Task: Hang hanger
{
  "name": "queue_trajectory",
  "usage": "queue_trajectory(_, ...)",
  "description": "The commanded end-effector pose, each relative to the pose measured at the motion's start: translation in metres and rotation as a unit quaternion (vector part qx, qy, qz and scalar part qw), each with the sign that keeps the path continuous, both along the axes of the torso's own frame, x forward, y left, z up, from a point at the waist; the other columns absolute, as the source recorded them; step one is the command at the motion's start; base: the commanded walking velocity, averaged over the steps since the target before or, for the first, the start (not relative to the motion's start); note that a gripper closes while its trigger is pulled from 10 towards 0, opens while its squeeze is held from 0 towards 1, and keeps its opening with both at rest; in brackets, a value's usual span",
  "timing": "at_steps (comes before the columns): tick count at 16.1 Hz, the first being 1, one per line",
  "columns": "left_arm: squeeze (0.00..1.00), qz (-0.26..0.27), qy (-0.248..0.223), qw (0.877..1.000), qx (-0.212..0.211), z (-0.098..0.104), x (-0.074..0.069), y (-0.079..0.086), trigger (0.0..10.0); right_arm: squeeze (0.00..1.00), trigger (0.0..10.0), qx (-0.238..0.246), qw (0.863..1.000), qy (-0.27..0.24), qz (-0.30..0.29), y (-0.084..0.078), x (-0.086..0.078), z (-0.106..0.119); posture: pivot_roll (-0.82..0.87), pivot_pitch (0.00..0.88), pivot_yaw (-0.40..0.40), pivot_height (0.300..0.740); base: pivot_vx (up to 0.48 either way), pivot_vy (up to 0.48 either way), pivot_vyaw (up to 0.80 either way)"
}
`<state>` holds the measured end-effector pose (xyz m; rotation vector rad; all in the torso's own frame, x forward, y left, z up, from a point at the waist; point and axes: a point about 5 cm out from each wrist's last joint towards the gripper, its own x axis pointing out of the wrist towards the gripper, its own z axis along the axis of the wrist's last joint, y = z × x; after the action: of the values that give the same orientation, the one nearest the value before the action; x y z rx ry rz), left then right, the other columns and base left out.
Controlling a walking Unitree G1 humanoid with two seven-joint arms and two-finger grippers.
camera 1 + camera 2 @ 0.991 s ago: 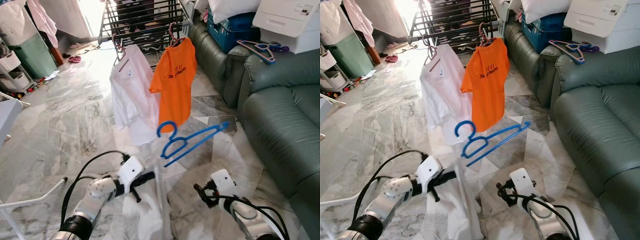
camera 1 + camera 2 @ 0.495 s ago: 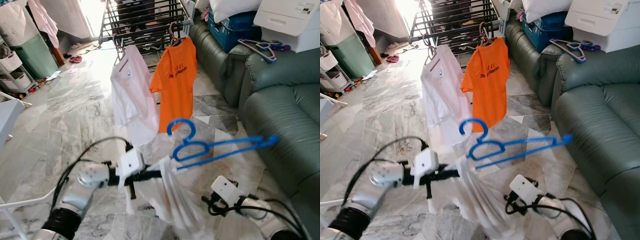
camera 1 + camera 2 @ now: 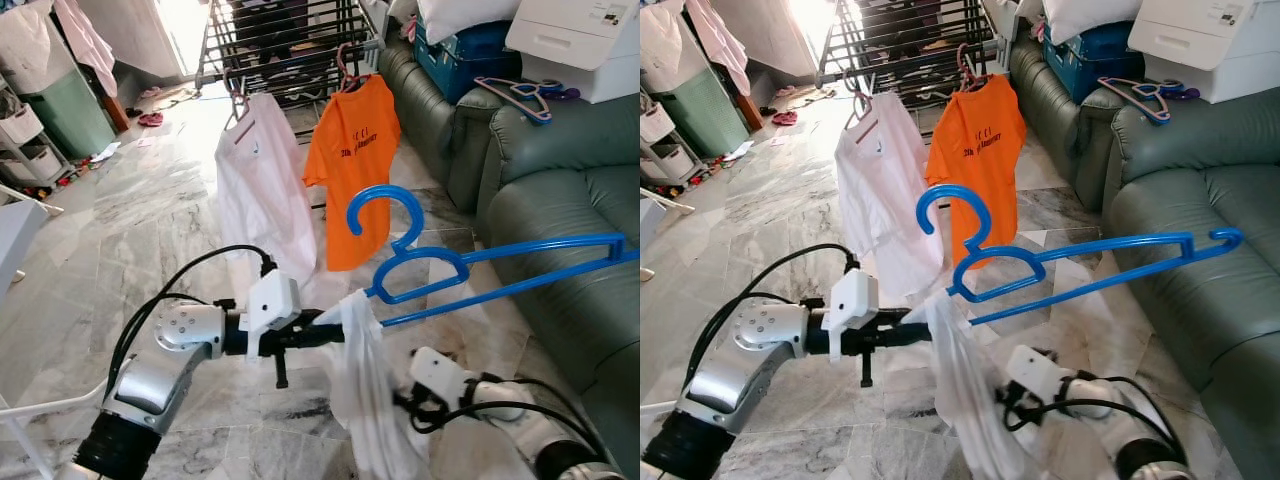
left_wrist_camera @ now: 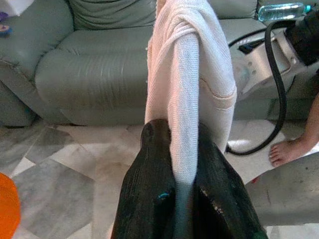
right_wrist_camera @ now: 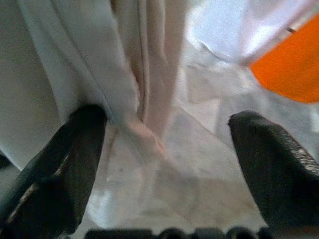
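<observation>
A blue plastic hanger [image 3: 470, 268] hangs in the air in front of me, hook up, its bar reaching toward the sofa. A white garment [image 3: 365, 400] is draped from its near end and hangs down. My left gripper [image 3: 338, 328] is shut on that garment at the hanger's end; in the left wrist view both black fingers [image 4: 152, 164] pinch the white cloth [image 4: 187, 84]. My right gripper [image 3: 405, 408] sits low behind the hanging cloth, open, with the cloth [image 5: 94, 64] just in front of its spread fingers [image 5: 65, 164].
A black drying rack [image 3: 290, 40] stands ahead with a white shirt [image 3: 258, 180] and an orange T-shirt [image 3: 358, 165] hanging on it. A green sofa [image 3: 560, 200] fills the right side, with spare hangers [image 3: 525, 95] on its arm. Marble floor lies between.
My left gripper has lifted the hanger and garment higher and to the right, and the hanger's bar has levelled out. My right gripper has moved in behind the hanging cloth.
</observation>
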<state>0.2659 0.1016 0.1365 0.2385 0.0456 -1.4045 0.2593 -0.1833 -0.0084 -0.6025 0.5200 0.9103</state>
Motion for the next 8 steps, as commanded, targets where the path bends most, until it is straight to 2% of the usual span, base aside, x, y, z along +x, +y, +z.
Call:
queue_trajectory(1, 0.00, -0.005, -0.011, 1.000, -0.008, 0.008, -0.001, -0.001, 5.4, 0.00, 0.0, 0.012, 1.000, 0.005, 0.011, 0.006, 0.002, 0.002, -0.13, 0.033, 0.124, 0.740, 0.000, 0.000, 0.00)
queue_trajectory(3, 0.00, -0.006, -0.008, 1.000, -0.019, 0.016, -0.004, -0.003, 5.5, 0.00, 0.0, 0.019, 1.000, 0.011, 0.008, 0.011, 0.002, 0.000, -0.12, 0.034, 0.122, 0.740, 0.000, 0.000, 0.00)
queue_trajectory(4, 0.00, -0.005, -0.008, 1.000, -0.019, 0.017, -0.004, -0.004, 6.2, 0.00, 0.0, 0.022, 1.000, 0.015, 0.003, 0.011, 0.002, -0.001, -0.12, 0.035, 0.122, 0.740, 0.000, 0.000, 0.00)
queue_trajectory(5, 0.00, -0.004, -0.009, 1.000, -0.021, 0.019, -0.004, -0.004, 5.8, 0.00, 0.0, 0.029, 0.999, 0.022, -0.001, 0.013, 0.000, -0.003, -0.12, 0.035, 0.122, 0.740, 0.000, 0.000, 0.00)
queue_trajectory(6, 0.00, -0.002, -0.010, 1.000, -0.025, 0.022, -0.004, -0.005, 6.1, 0.00, 0.0, 0.035, 0.999, 0.029, -0.006, 0.014, -0.001, -0.004, -0.12, 0.037, 0.123, 0.740, 0.000, 0.000, 0.00)
queue_trajectory(8, 0.00, -0.004, -0.011, 0.999, -0.030, 0.028, -0.005, -0.007, 5.9, 0.00, 0.0, 0.044, 0.998, 0.042, -0.016, 0.015, -0.005, -0.008, -0.12, 0.037, 0.122, 0.740, 0.000, 0.000, 0.00)
